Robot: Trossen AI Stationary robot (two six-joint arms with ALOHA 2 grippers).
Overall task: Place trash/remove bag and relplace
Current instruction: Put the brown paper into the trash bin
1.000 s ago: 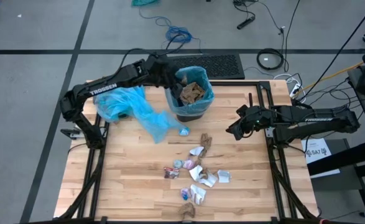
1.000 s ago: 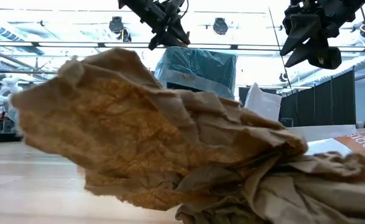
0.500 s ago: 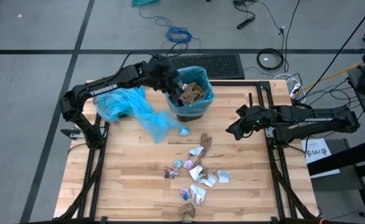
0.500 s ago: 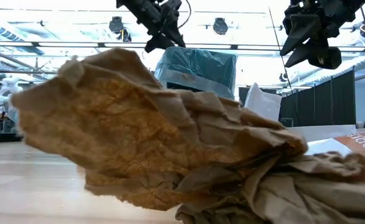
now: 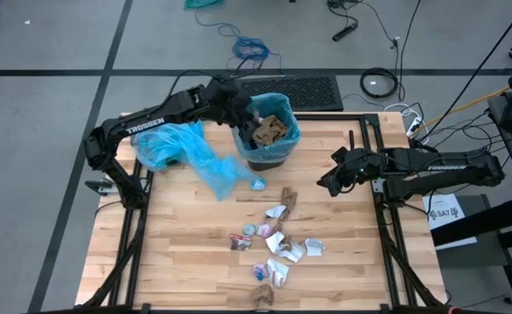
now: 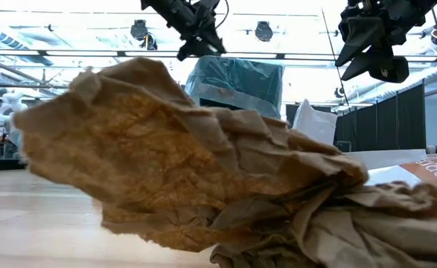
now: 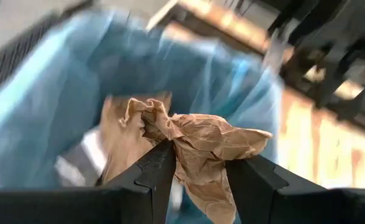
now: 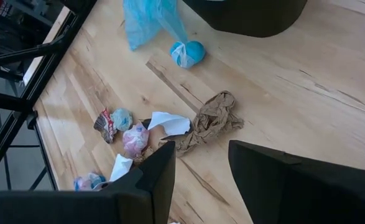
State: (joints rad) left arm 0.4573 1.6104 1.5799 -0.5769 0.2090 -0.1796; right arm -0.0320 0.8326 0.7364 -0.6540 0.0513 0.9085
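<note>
Crumpled trash [image 5: 277, 244] scattered (mid-table).

We had the bin [image 5: 269, 131] standing at the table's [image 5: 186, 244] far edge, with the left gripper [image 5: 241, 112] over its left rim and a paper wad [image 7: 201, 146] between its fingers above the bin's opening. A loose bag [image 5: 186, 153] lay on the table just left of the bin, a knotted bundle [image 5: 257, 184] in front of it, and the trash [image 5: 277, 240] was scattered nearer the front edge. The right gripper [image 5: 327, 185] hung off to the right of the bin, apart from everything.
</note>
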